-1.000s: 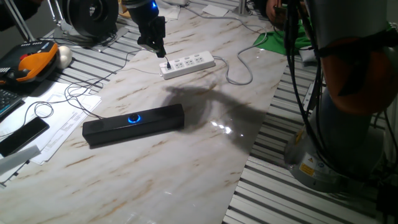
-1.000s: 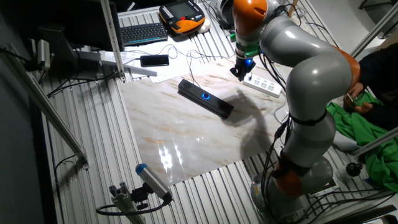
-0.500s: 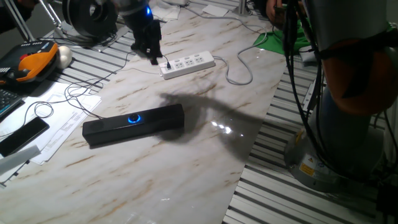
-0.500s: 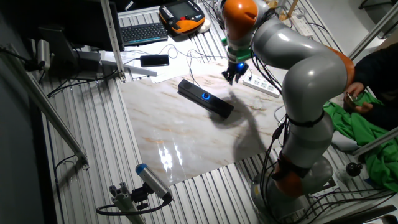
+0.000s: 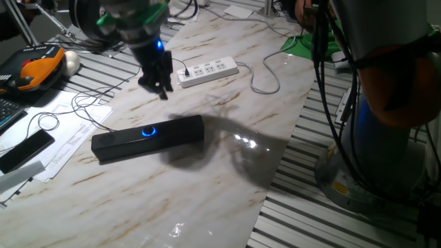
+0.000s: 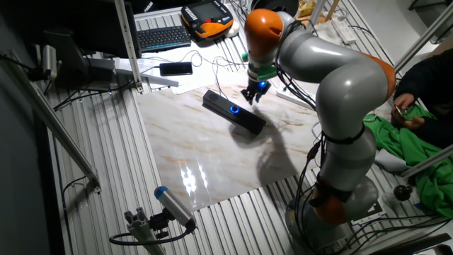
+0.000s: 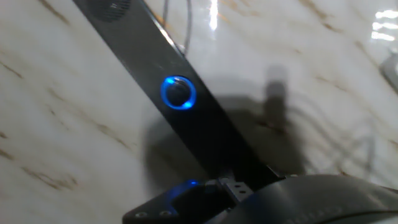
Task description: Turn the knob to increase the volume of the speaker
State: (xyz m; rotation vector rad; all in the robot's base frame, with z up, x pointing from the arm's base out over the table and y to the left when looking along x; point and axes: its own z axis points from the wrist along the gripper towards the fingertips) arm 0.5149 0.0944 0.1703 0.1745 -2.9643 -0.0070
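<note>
The speaker (image 5: pixel 148 138) is a long black bar lying on the marble table, also seen in the other fixed view (image 6: pixel 234 112) and running diagonally through the hand view (image 7: pixel 205 124). Its knob (image 5: pixel 148 131) glows with a blue ring at the bar's middle (image 6: pixel 234 109) (image 7: pixel 179 93). My gripper (image 5: pixel 157 87) (image 6: pixel 250 98) hangs in the air behind the speaker, a short way above and beyond the knob. Its fingers look slightly apart and hold nothing. The hand view shows only the hand's housing at the bottom edge, not the fingertips.
A white power strip (image 5: pixel 209 70) with a grey cable lies behind the gripper. Papers, looping wires and a flat black device (image 5: pixel 26 150) lie left of the speaker. An orange pendant (image 5: pixel 34 69) and a keyboard (image 6: pixel 164 37) sit off the table's left side.
The gripper has travelled from above the power strip toward the speaker, ending lower and closer to the knob. The speaker has not moved.
</note>
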